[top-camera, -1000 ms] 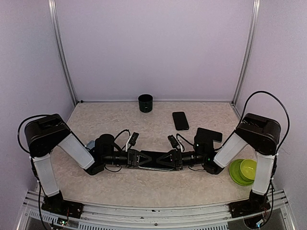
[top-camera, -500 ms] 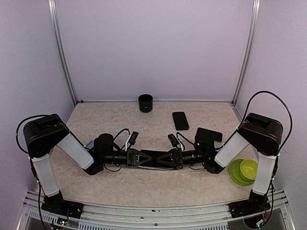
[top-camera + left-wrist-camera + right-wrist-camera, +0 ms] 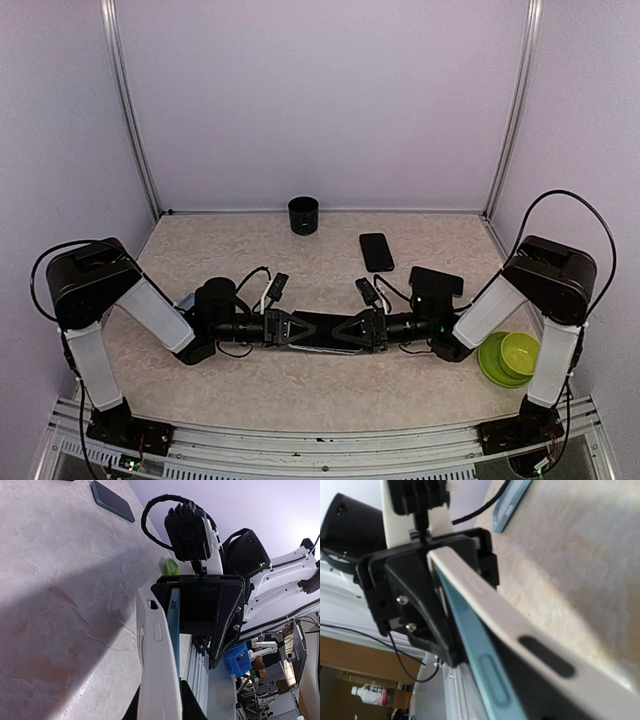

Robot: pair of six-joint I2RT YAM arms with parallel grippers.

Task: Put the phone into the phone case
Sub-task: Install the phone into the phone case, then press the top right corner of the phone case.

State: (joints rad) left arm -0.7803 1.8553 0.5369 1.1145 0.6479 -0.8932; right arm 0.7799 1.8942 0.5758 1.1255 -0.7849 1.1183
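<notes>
A white phone case (image 3: 322,349) with a teal phone (image 3: 320,330) lying in its open side hangs above the table between both grippers. My left gripper (image 3: 290,330) is shut on its left end; in the left wrist view the white case (image 3: 156,672) and the teal phone edge (image 3: 173,625) run between my dark fingers. My right gripper (image 3: 352,332) is part open at the right end. In the right wrist view the case (image 3: 520,625) and the phone (image 3: 477,652) part toward the camera, with a dark gap between them.
A second dark phone (image 3: 376,251) lies flat behind the grippers and also shows in the left wrist view (image 3: 112,501). A dark cup (image 3: 303,215) stands at the back. Green bowls (image 3: 505,357) sit at the right. A light-blue flat item (image 3: 512,502) lies by my left arm.
My right arm has shifted slightly to the right with its wrist. My left gripper keeps hold of the phone and case at the same spot.
</notes>
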